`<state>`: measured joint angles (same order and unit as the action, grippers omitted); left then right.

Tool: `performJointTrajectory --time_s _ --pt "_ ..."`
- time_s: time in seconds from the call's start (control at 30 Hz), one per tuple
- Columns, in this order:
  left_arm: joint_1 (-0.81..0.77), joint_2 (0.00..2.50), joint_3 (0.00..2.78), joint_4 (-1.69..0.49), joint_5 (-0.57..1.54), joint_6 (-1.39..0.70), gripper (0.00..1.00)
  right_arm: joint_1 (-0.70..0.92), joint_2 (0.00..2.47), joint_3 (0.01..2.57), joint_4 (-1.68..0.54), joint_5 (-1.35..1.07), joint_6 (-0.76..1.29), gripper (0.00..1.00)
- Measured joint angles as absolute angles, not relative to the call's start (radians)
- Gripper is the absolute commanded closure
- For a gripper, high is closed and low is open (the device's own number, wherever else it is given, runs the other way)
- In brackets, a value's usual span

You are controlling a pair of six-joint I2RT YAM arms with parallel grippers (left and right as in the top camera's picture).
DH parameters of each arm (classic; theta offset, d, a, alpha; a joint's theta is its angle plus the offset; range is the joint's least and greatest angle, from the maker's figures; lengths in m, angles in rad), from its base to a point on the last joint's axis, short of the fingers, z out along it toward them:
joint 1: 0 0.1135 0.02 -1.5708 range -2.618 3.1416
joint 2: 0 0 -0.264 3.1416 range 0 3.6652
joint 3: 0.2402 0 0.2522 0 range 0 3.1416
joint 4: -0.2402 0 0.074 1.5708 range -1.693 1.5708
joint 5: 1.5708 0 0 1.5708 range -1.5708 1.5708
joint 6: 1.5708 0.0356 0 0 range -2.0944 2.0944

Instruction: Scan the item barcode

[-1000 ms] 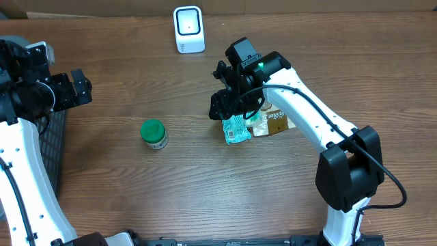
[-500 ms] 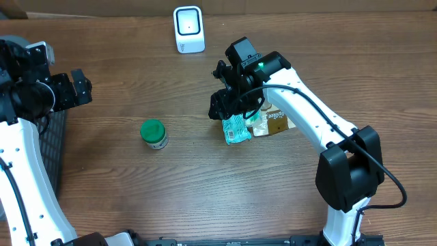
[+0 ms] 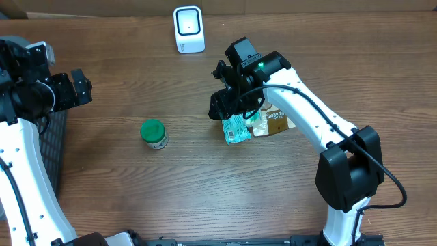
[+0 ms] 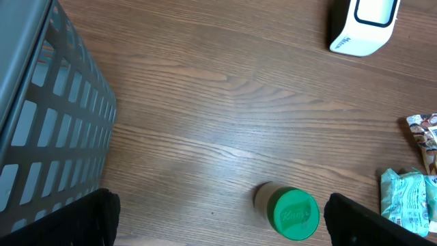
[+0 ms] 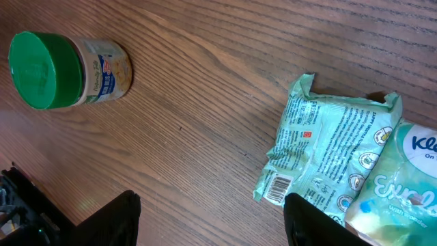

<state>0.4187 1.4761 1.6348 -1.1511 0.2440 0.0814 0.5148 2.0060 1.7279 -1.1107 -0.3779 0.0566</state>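
1. Bench (image 3: 171, 198) of brown wood, seen from overhead, with my two white-and-black arms reaching in from the left and right sides.
2. My right hand (image 3: 231, 108) hangs over a small heap of packets right of centre. In its wrist view the two dark fingers (image 5: 116, 219) stand partly apart, with only bare wood between them and nothing gripped.
3. The item to scan, a mint-green packet (image 5: 321, 147), lies flat on the bench with its printed back facing up. Its barcode (image 5: 275, 188) shows at the lower left corner.
4. One finger overlaps the packet's lower edge in that view; I cannot tell whether it touches.
5. A pale green tissue pack (image 5: 399, 181) lies against the packet's right side, and a brown packet (image 3: 276, 123) lies just beyond them.
6. A green-lidded jar (image 3: 154, 134) sits alone, left of the heap and well apart from it.
7. The white barcode scanner (image 3: 188, 29) stands at the far edge, well apart from the packet.
8. My left hand (image 3: 74, 87) is at the far left by a grey slatted basket (image 4: 41, 137), fingers spread wide and empty.
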Motion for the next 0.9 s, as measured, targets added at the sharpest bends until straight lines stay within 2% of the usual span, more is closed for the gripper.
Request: performJointTrajectory --time_s 0.9 --pt "0.419 1.476 1.635 -1.151 0.244 0.081 0.00 0.515 2.006 1.728 -1.061 -0.377 0.072 0.36"
